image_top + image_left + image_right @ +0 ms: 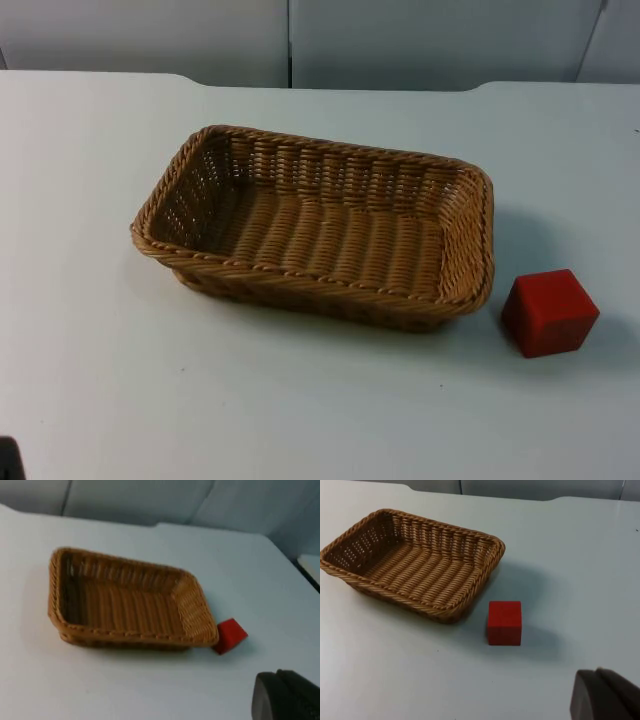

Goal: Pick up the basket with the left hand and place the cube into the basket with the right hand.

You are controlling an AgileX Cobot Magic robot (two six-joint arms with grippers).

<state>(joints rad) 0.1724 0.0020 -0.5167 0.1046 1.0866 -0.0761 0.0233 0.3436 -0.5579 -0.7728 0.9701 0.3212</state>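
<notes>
An empty brown wicker basket [310,275] sits on the white table, a little left of centre. A red cube [550,312] rests on the table just off the basket's right end, apart from it. From the left wrist view, the basket [135,637] and the cube [229,635] lie well ahead of my left gripper [287,697], which holds nothing. My right gripper [605,695] hangs back from the cube [504,622] and the basket [395,591], and it also holds nothing.
The grey partition wall [400,40] closes off the far side of the table. White table top surrounds the basket and cube on all sides. A small dark object [8,460] sits at the near left corner of the top view.
</notes>
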